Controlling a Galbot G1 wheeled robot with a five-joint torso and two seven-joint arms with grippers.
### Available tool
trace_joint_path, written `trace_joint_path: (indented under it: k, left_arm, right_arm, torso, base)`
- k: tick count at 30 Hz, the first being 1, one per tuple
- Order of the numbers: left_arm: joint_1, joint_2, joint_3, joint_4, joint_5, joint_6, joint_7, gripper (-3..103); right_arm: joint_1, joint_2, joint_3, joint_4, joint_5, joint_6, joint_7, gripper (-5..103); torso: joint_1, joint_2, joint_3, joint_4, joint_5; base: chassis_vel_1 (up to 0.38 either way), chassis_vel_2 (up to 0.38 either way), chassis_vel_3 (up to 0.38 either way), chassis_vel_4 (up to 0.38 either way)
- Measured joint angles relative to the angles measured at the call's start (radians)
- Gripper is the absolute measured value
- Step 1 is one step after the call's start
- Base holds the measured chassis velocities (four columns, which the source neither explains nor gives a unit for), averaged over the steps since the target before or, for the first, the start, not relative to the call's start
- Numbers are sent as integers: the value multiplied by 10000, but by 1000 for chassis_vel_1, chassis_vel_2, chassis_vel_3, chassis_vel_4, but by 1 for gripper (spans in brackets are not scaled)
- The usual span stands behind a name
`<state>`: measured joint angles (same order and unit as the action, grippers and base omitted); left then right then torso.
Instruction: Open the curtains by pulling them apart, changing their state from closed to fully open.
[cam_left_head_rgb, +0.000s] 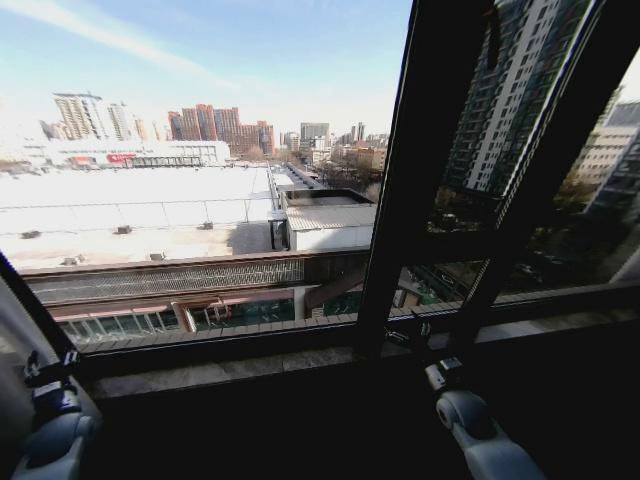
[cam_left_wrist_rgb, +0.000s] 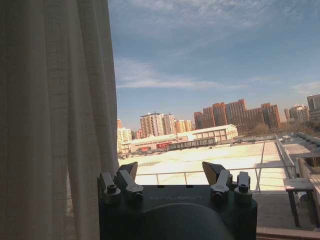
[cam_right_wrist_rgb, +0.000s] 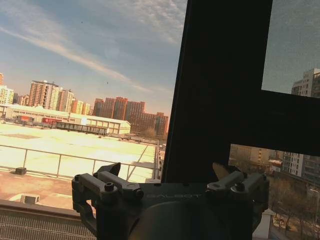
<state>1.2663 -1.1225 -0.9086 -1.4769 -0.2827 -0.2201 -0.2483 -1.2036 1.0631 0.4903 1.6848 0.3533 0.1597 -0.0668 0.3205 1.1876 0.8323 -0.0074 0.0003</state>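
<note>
window: we are looking out through bare glass over rooftops and towers; the dark window frame (cam_left_head_rgb: 420, 170) is standing uncovered in the middle of the head view.
curtains: the sheer white curtains (cam_left_wrist_rgb: 55, 120) are hanging bunched at the robot's left side, pleats upright, in the left wrist view; a pale sliver at the lower left edge of the head view may be the same fabric, but we cannot tell. No panel is lying across the glass in front.
task state: we are judging the curtains as pulled apart or nearly so; the right-hand panel we cannot check.
left gripper: the left gripper (cam_left_wrist_rgb: 172, 175) is sitting low by the sill, just beside the gathered fabric, fingers spread wide, holding nothing; whether the near finger is brushing the cloth we cannot tell.
right gripper: the right gripper (cam_right_wrist_rgb: 170, 175) is pointing at the glass and frame, fingers released and wide, empty, touching nothing. In the head view it (cam_left_head_rgb: 440, 372) is sitting low near the sill (cam_left_head_rgb: 250, 370).
step in hand: we are reading this as the finish or a check, with both claws free.
doing it well: if any fabric is hanging short of the edge, we are advising a pinch on a thick fold of pleats, not a single layer, then a level sideways sweep along the rail, no downward tug, since sheer cloth is slipping and snagging easily. We are also advising keeping the fingers off the glass and frame.
</note>
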Motion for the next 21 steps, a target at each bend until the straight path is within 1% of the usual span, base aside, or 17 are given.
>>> trace_joint_path:
  k: [2,3,4,5,6,7,8,10,11,12,14,16,21]
  left_arm:
    - [345,-310,354,-675,-431,-211,757,84]
    - [345,-310,354,-675,-431,-211,757,84]
    - [451,-439,482,-922,-749,-235,1163,89]
    - [499,-526,545,-1059,-940,-234,1420,89]
    - [525,-603,582,-1155,-1090,-222,1623,94]
    - [565,-747,617,-1301,-1351,-124,1953,97]
    - [565,-747,617,-1301,-1351,-124,1953,97]
    - [619,-935,606,-1514,-1720,289,2267,97]
    - [679,-1024,571,-1681,-2006,727,2392,98]
    - [679,-1024,571,-1681,-2006,727,2392,98]
    - [792,-1141,532,-1911,-2318,1261,2625,98]
    - [913,-1240,533,-2041,-2463,1528,2927,99]
    - [1000,-1262,731,-2181,-2463,1574,2913,100]
  right_arm:
    - [0,0,0,0,0,0,0,100]
    - [0,0,0,0,0,0,0,100]
    - [0,0,0,0,0,0,0,100]
    - [0,0,0,0,0,0,0,100]
    - [0,0,0,0,0,0,0,100]
    - [0,0,0,0,0,0,0,100]
    - [0,0,0,0,0,0,0,100]
    - [0,0,0,0,0,0,0,100]
    - [0,0,0,0,0,0,0,100]
    - [0,0,0,0,0,0,0,100]
    - [0,0,0,0,0,0,0,100]
    - [0,0,0,-1,0,0,0,100]
    - [0,0,0,0,0,0,0,100]
  torso:
    - [0,0,0,-2,1]
    - [0,0,0,-2,1]
    - [0,0,0,-2,1]
    - [0,0,0,-2,1]
    - [0,0,0,-2,2]
    - [0,0,0,-3,1]
    - [0,0,0,-3,1]
    - [0,0,0,-1,0]
    - [0,0,0,-1,-1]
    - [0,0,0,-1,-1]
    - [0,0,0,0,0]
    - [0,0,0,0,-2]
    - [1,0,0,0,-3]
  base:
    - [0,0,0,0]
    - [0,0,0,0]
    - [0,0,0,0]
    - [0,0,0,0]
    - [0,0,0,0]
    - [0,0,0,0]
    - [0,0,0,0]
    - [0,0,0,0]
    - [0,0,0,0]
    - [0,0,0,0]
    - [0,0,0,0]
    - [0,0,0,0]
    - [0,0,0,0]
